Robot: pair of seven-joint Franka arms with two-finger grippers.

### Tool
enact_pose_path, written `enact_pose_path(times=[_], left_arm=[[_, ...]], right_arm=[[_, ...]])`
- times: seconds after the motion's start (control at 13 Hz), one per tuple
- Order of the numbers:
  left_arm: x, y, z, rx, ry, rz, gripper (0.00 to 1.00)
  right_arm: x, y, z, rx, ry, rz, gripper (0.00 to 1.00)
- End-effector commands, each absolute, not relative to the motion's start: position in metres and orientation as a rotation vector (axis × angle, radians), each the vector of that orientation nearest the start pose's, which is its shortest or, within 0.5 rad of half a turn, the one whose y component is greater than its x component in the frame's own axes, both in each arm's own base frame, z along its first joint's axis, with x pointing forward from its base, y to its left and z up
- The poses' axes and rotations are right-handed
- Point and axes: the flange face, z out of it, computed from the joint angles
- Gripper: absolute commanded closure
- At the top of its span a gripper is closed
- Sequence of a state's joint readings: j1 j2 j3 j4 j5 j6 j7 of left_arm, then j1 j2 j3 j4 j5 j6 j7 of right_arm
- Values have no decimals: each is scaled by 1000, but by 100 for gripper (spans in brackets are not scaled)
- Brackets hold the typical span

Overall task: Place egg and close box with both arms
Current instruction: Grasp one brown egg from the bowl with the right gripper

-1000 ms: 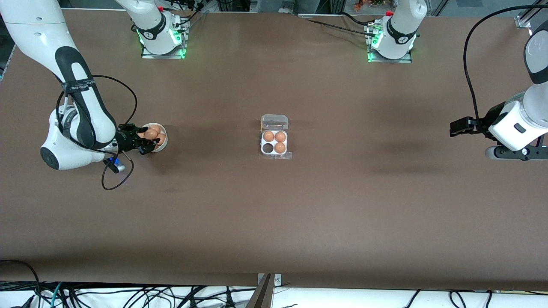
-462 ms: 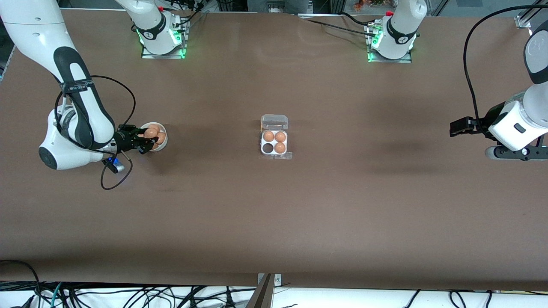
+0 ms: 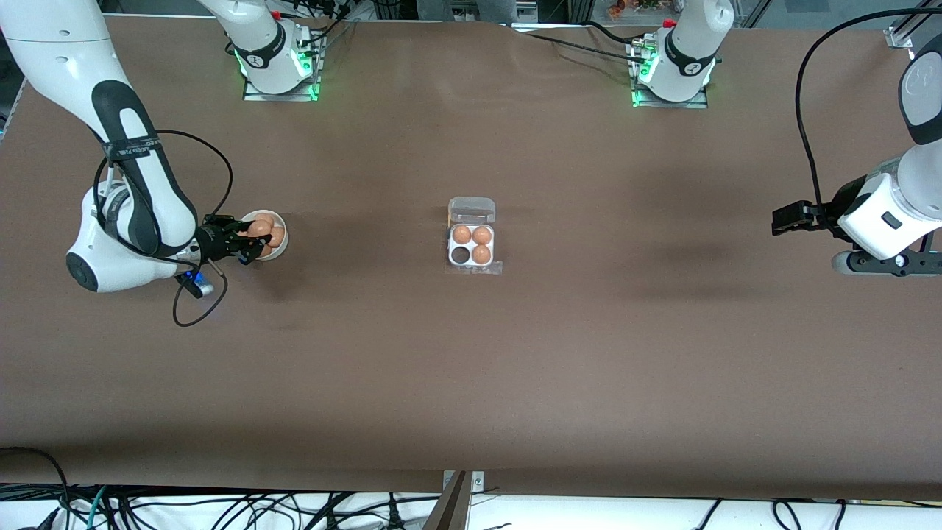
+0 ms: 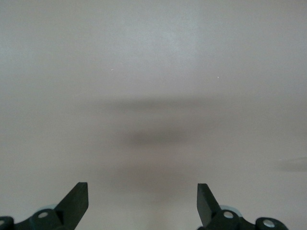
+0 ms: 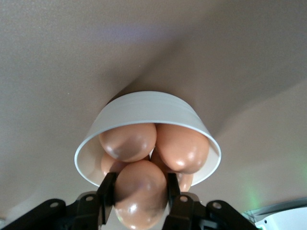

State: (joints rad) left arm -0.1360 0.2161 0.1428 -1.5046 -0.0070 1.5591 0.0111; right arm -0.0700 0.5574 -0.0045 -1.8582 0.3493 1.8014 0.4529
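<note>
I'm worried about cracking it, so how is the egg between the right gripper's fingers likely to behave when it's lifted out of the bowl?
The egg looks smooth and glossy, so it may slip in the right gripper. Only its rounded sides are pinched, so it could pivot. Its thin shell is probably brittle; firm squeezing risks cracks. Released on the table, it would likely roll.

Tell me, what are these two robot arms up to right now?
The right gripper has closed on an egg at the white bowl of brown eggs, toward the right arm's end of the table. The box sits mid-table with its lid open, three cells filled and one empty. The left gripper waits open over bare table at the left arm's end.
</note>
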Motion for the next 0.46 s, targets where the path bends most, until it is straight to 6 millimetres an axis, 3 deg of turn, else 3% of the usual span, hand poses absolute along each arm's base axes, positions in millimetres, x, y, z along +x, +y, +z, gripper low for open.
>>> enact_pose_path(times=[0.0, 0.38], left_arm=[[610, -7, 536, -3125, 12, 246, 0], [610, -7, 536, -3125, 12, 246, 0]], right_arm=[[569, -14, 191, -2586, 970, 957, 64], [575, -13, 200, -2554, 966, 971, 76]])
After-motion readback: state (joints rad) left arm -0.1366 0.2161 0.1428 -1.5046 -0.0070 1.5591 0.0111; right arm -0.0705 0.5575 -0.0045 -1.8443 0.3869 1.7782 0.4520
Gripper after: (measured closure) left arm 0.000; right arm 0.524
